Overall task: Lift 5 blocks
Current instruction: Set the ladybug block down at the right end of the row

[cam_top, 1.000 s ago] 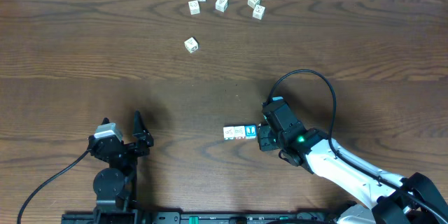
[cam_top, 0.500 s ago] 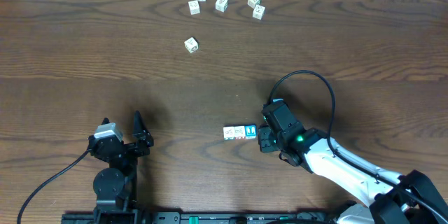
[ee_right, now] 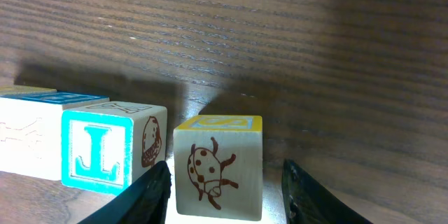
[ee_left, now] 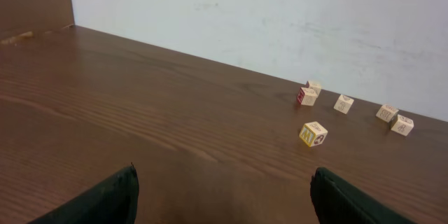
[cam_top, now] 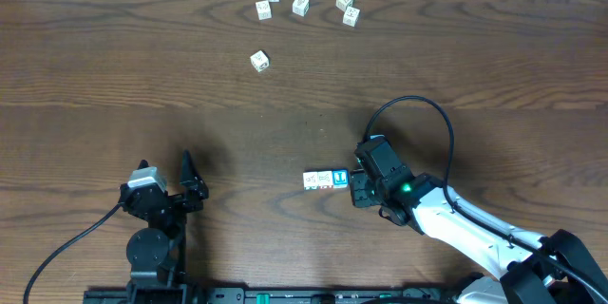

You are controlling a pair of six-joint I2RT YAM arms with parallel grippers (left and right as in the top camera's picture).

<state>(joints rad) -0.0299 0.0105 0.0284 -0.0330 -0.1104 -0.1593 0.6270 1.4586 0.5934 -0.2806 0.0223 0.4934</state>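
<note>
Now | right pincer [ee_right: 224, 182] low, straddling ladybird block [ee_right: 217, 161] | left pincer [ee_left: 224, 196] wide

The table [ee_right: 294, 35] is dark brown with fine straight grain, and the wall [ee_left: 280, 14] is pale grey-white. The ladybird block [ee_right: 217, 164] is cream with a red-brown spotted beetle on its front and a yellow-edged top. The L block [ee_right: 94, 147] has a bright blue letter and frame on white, with a brown drawing on its cream side. The end block [ee_right: 24, 136] is cream with a faint orange print and a blue top edge. The lone block [ee_left: 313, 134] shows yellow. The far cubes [ee_left: 343, 103] are pale cream, and one [ee_left: 306, 96] has a red face. Both the left gripper [ee_left: 220, 196] and the right gripper [ee_right: 222, 192] are black. The right arm [cam_top: 465, 228] is white with a green light.
</note>
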